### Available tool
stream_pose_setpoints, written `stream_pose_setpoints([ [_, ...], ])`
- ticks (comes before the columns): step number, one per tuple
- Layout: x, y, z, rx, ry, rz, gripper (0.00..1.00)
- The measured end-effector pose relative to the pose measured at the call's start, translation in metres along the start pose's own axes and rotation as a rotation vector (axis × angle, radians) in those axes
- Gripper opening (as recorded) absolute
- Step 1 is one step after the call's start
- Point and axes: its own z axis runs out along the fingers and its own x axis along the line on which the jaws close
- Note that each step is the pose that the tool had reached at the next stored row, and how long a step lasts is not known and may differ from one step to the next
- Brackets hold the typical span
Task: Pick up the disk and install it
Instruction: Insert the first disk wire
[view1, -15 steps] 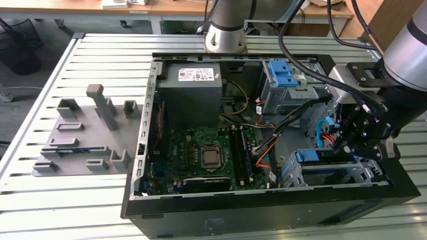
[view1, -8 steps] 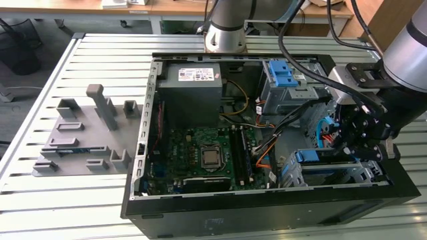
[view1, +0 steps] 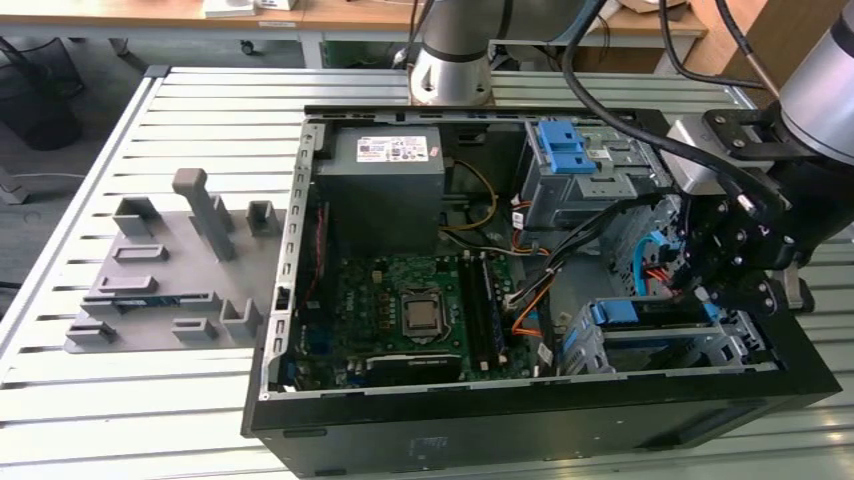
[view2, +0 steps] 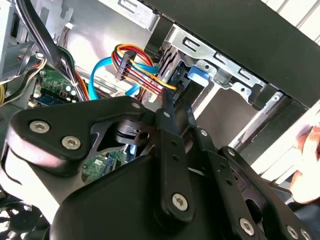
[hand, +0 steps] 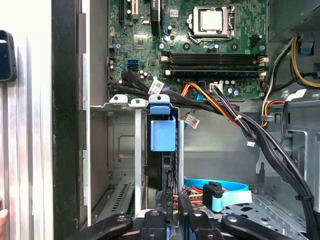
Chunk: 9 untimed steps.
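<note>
In the exterior view I'm parked at the right edge, my gripper (view1: 727, 262) over the drive cage (view1: 667, 345) where the disk (view1: 650, 312) sits, lower right. In both wrist views it's slotted upright mid-frame, so mostly installed I reckon; my jaws are part open.

Lighting: even, bright daylight-like illumination across the exterior view; slatted metal table (view1: 160, 420) pale, with mild glare. Shadows: interior of the computer case (view1: 534, 430) dim. First wrist view: sharp; motherboard (hand: 200, 45) well lit; left edge washed out. Second wrist view: near black gripper linkage (view2: 150, 200) sharp, in focus; upper right overexposed.
</note>
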Motion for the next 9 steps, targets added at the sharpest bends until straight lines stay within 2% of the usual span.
stream_pose_setpoints([
  [2, 0.0000, 0.0000, -0.0005, -0.0005, -0.0002, 0.000, 0.23],
  [4, 0.0000, 0.0000, -0.0006, -0.0006, -0.0002, 0.000, 0.11],
  [9, 0.0000, 0.0000, -0.0007, -0.0006, 0.0001, 0.000, 0.11],
])
